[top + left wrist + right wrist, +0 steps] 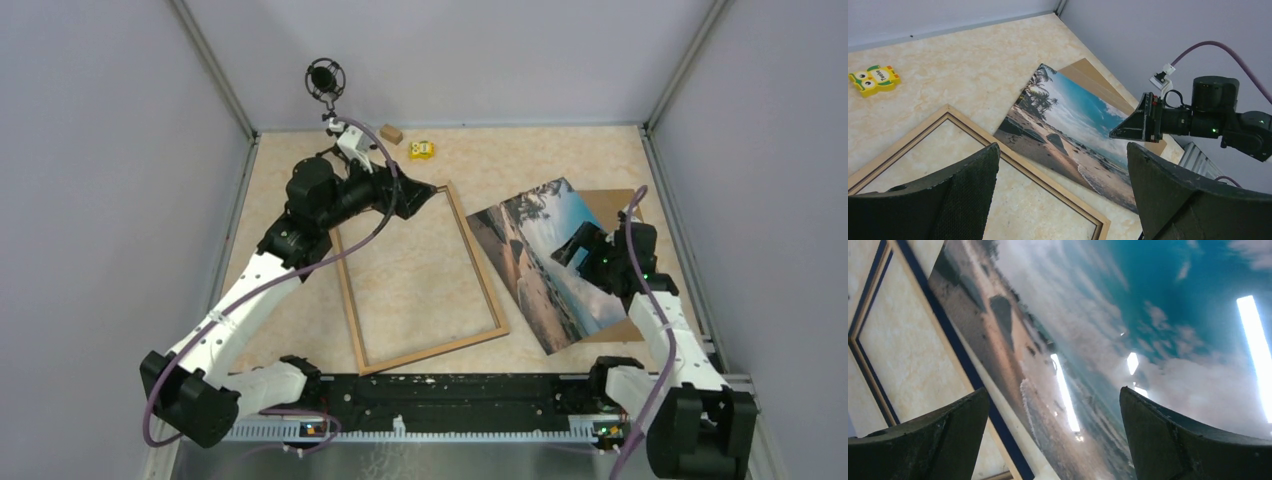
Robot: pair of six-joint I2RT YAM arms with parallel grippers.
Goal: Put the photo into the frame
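Two grippers, both with jaws spread wide and nothing between them. Nearest the bases lies the frame (436, 350), flat on the desk (560, 150) with its light wood face up. It is thin-rimmed and empty, with bare desk showing through it. To its right the photo (540, 265) rests at a slant on a brown board (612, 200). Its left edge is just beside the frame's right rail; whether they touch I cannot tell. The right gripper (572, 245) hovers over the photo's middle. Farther off, the left gripper (418, 190) hangs over the frame's far corner. Beyond it are a yellow owl toy (421, 150) and a small block (391, 133) near the back wall.

The photo is probably light, thin and bendy, and its gloss slippery — ceiling lights glare off it. Lying flat, it offers little to pinch. An edge or corner reaching past the board looks the best hold — taken gently, lest it crease. It shows blue sky, white cloud and brown shore, with palms at the far corner.
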